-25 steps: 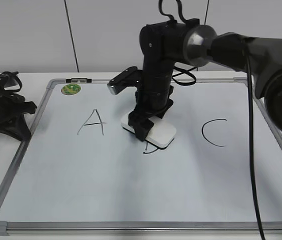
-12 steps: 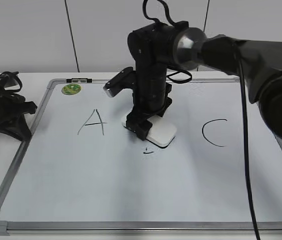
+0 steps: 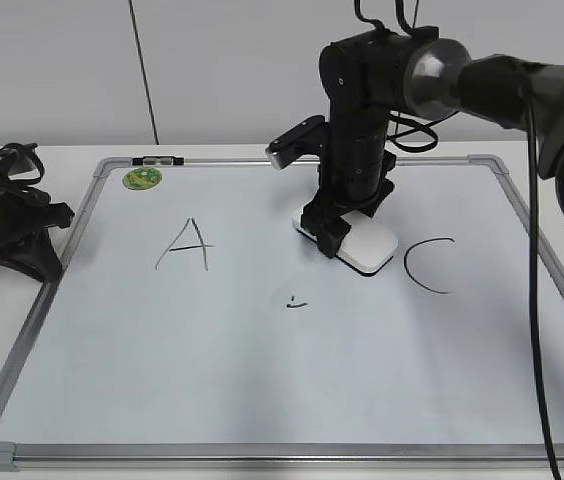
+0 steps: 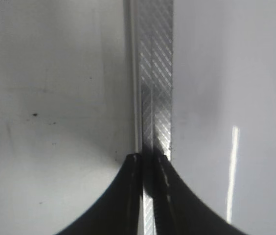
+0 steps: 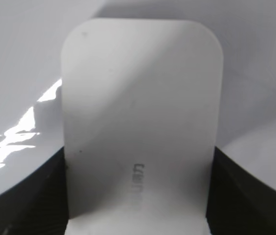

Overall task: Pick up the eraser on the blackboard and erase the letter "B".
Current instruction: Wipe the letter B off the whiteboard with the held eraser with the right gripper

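The blackboard (image 3: pixel 262 390) is a white board lying flat in the exterior view. My right gripper (image 3: pixel 347 228) is shut on the white eraser (image 3: pixel 367 248) and holds it on the board between the middle and the "C". In the right wrist view the eraser (image 5: pixel 138 122) fills the space between the dark fingers (image 5: pixel 138 196). Of the letter "B" (image 3: pixel 296 302) only two small black marks show on the board's middle. My left gripper (image 3: pixel 24 248) rests off the board's left edge; in the left wrist view its fingers (image 4: pixel 148 161) are shut and empty over the board's metal frame (image 4: pixel 155 73).
A black "A" (image 3: pixel 186 245) is at the left and a black "C" (image 3: pixel 428 265) at the right of the board. A round green sticker (image 3: pixel 142 179) sits at the far left corner. The right arm (image 3: pixel 462 85) reaches in from the upper right.
My right gripper has slid the eraser from the board's middle to the right, toward the "C". The lower curve of the "B" seen a second ago is gone; only small marks are left.
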Available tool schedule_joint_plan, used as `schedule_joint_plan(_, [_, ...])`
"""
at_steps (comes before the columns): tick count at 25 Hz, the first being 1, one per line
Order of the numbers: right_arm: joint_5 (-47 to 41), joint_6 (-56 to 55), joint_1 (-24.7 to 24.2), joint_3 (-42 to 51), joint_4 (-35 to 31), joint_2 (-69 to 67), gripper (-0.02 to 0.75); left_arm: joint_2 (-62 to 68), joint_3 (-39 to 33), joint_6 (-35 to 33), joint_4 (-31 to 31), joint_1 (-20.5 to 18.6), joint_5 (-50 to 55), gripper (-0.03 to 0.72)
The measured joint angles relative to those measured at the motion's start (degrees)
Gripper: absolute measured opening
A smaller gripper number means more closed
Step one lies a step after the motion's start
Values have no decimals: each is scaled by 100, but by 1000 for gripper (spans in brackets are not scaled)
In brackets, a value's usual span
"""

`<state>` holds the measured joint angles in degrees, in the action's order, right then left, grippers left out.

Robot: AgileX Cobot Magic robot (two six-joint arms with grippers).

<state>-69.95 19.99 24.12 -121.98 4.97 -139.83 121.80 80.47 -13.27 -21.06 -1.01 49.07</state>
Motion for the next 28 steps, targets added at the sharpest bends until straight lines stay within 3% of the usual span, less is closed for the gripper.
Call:
schedule_joint_plan(7, [0,0,15,0,-178,0,535,0,0,0,0,0,0,27])
schedule_joint_plan(16, [0,-10,548,0,-217,0,535,0,0,0,0,0,5,27])
schedule_joint_plan(28, [0,-22,568,62,-373,129,534,0,0,0,0,0,5,27])
